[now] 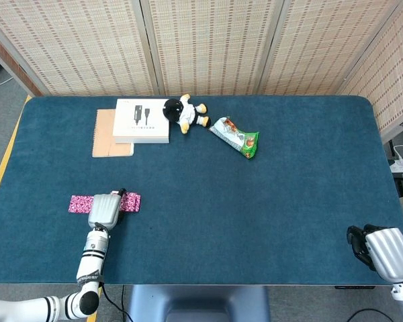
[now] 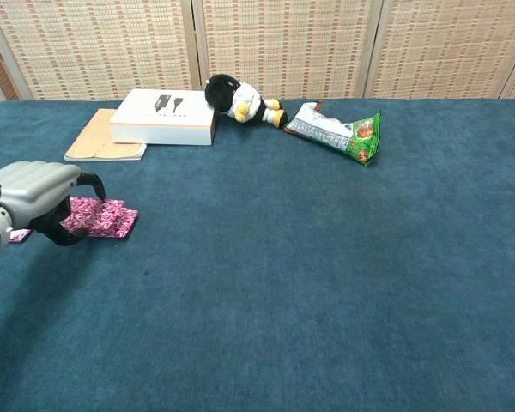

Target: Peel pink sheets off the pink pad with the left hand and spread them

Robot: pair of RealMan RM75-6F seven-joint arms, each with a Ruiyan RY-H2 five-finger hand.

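Note:
The pink pad lies near the table's front left; in the chest view the pink pad shows its patterned top. My left hand sits over the pad's left end. From the chest, the left hand curls its fingers over the pink paper with the thumb below, pinching the top sheet's left edge. A loose pink sheet lies flat just left of the hand. My right hand rests at the front right corner, fingers curled in, holding nothing.
At the back left a white box lies on a brown notebook. A plush toy and a green snack bag lie beside them. The blue table ends close in front of both hands.

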